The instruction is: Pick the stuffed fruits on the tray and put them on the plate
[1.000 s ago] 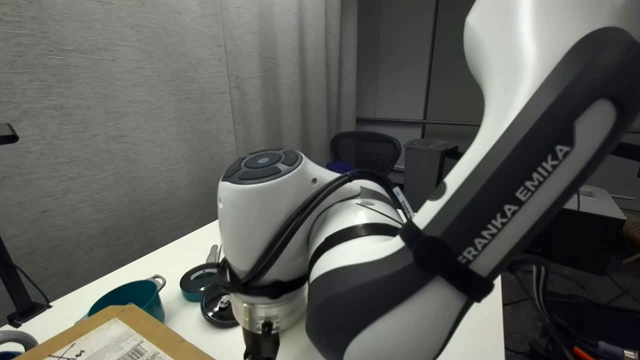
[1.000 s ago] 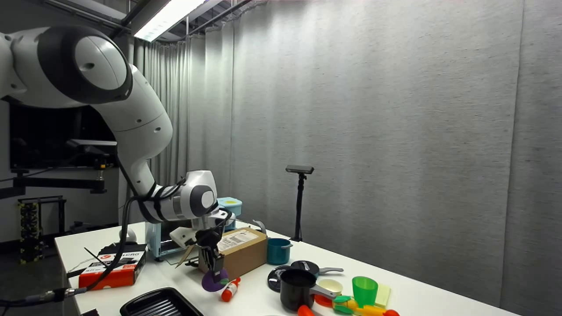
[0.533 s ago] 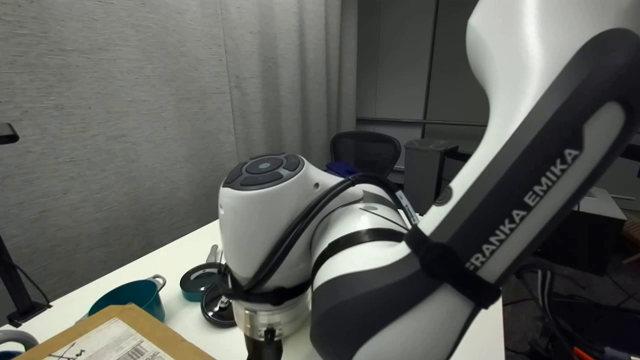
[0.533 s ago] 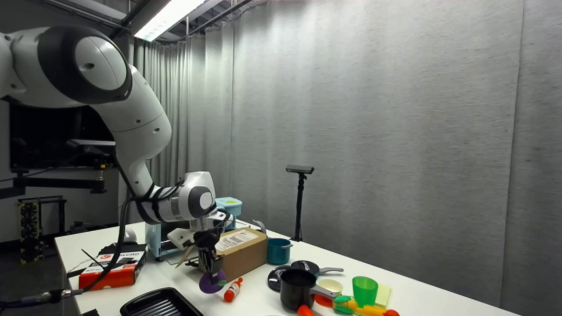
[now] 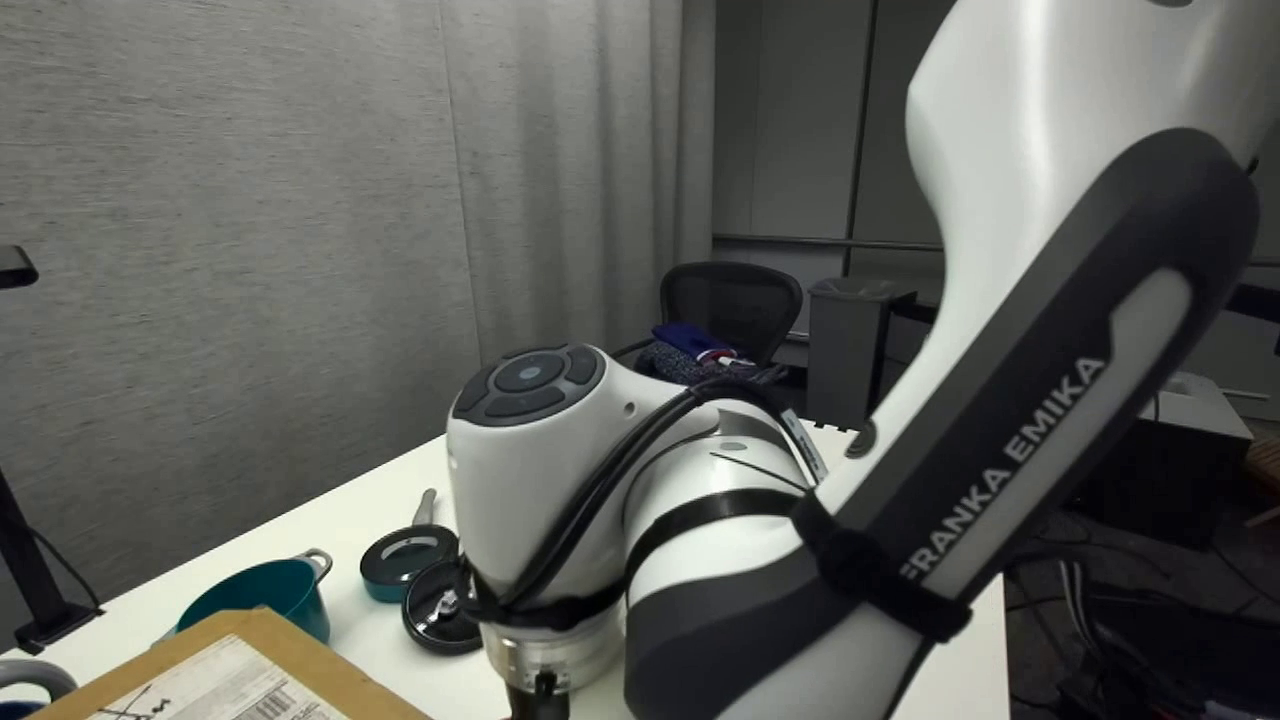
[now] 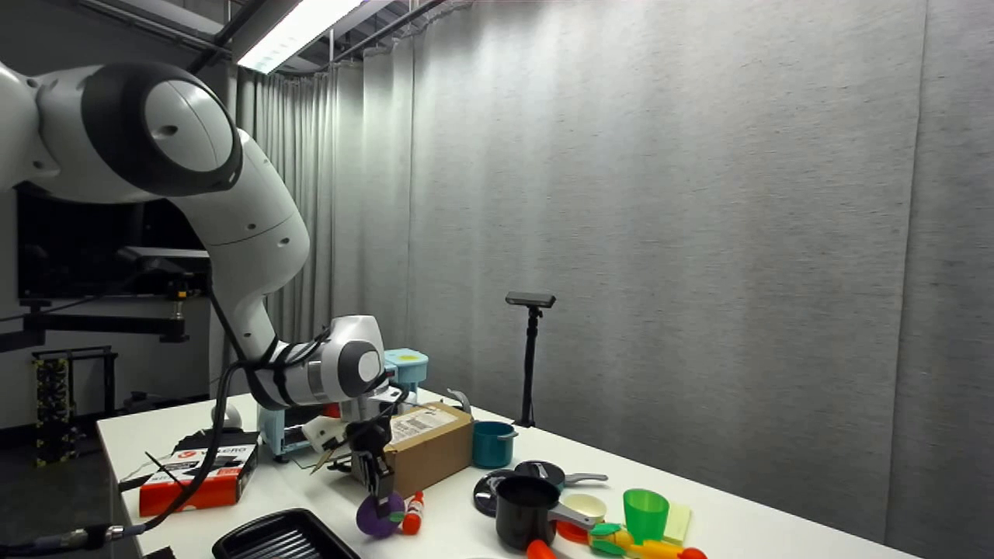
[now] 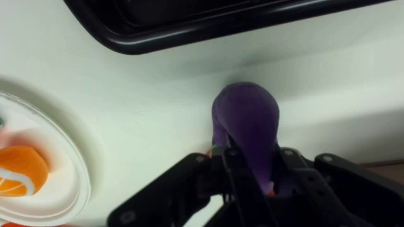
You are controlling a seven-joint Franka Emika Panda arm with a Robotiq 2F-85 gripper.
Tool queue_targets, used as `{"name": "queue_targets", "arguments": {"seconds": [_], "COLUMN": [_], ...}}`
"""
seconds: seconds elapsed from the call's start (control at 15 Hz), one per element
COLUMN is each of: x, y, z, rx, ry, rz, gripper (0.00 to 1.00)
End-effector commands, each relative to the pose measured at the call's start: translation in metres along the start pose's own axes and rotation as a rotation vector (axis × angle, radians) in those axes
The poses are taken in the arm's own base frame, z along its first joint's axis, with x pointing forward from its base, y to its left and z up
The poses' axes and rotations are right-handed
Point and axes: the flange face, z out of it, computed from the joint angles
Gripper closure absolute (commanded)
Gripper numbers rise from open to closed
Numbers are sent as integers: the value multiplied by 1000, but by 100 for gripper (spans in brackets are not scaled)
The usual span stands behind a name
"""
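My gripper (image 6: pixel 383 497) is shut on the purple plush toy (image 6: pixel 373 520), low over the table; I cannot tell if the toy touches it. In the wrist view the purple toy (image 7: pixel 247 110) bulges between the fingers (image 7: pixel 252 157). The white plate (image 7: pixel 77 183) is at the left there, apart from the gripper. An orange plush toy (image 7: pixel 25 168) lies on it, with a bit of green at the picture's edge. The black tray (image 7: pixel 189 36) is at the top, and it also shows in an exterior view (image 6: pixel 233 542); its inside is mostly cut off.
A red-and-white bottle (image 6: pixel 413 512) lies right beside the purple toy. A cardboard box (image 6: pixel 443 458) stands behind the gripper. A black pot (image 6: pixel 522 512), dark lids, a teal pot (image 6: pixel 492 445) and a green cup (image 6: pixel 645 514) stand farther along. A red box (image 6: pixel 194 489) is near the tray.
The arm and gripper have come down with the purple toy held. The bottle beside it has turned and shifted slightly away.
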Motion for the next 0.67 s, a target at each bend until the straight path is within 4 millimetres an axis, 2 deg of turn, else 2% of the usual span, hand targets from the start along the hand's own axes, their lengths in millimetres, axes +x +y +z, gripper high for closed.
{"name": "queue_targets", "arguments": {"seconds": [0.0,0.33,0.6], "x": [25,55,71], "y": [21,59,101], "z": [-10,-21,-24], "rx": [-17,-32,-56], "ry": [29,67,63], "rz": [105,264,420], "gripper": [95,95,95]}}
